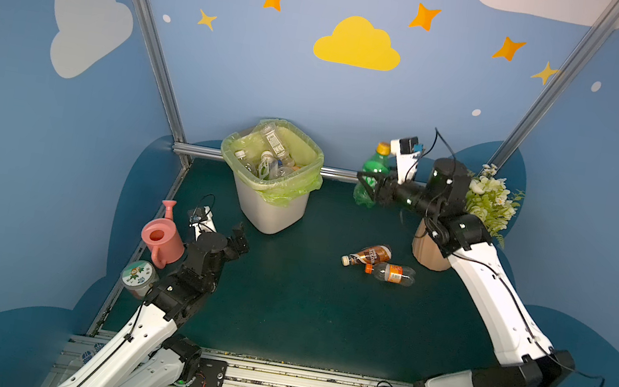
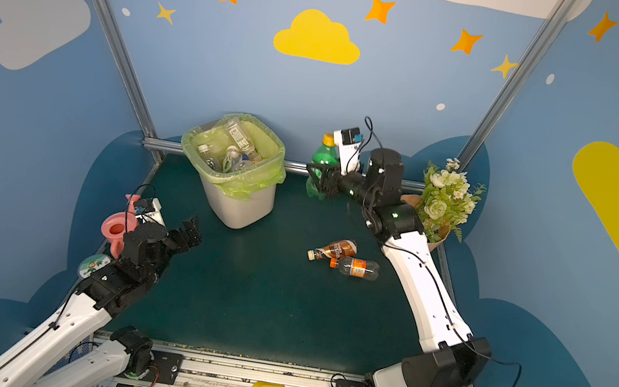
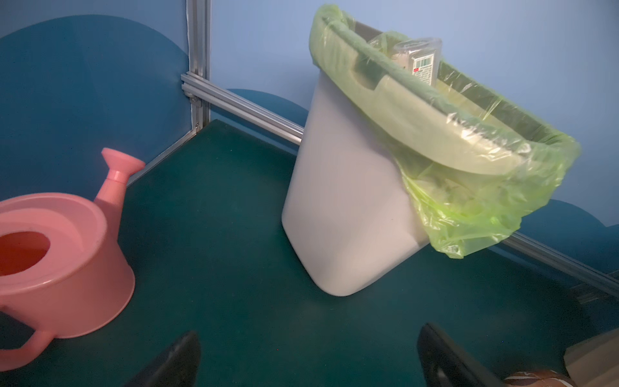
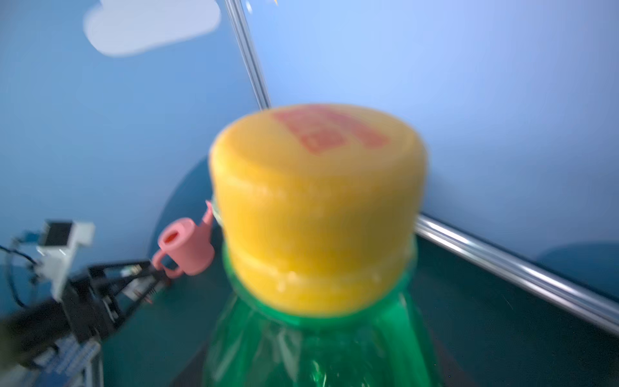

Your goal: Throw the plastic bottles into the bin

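Okay, we see right gripper [image 1: 367,187] clamped on upright green bottle [image 1: 375,165], beside bin [image 1: 271,209]. Left gripper [image 1: 241,237] gapes empty by watering can [image 1: 161,240]; flowerpot [image 1: 430,256] sits behind right arm.

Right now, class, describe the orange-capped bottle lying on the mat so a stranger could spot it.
Find the tan flowerpot at the right edge of the mat. Two bottles lie left of it; yours is the clear bottle nearer the camera, orange cap and label, unlike the brown bottle beside it.

In the right wrist view the green bottle [image 4: 318,241] is blurred, its body cut off.
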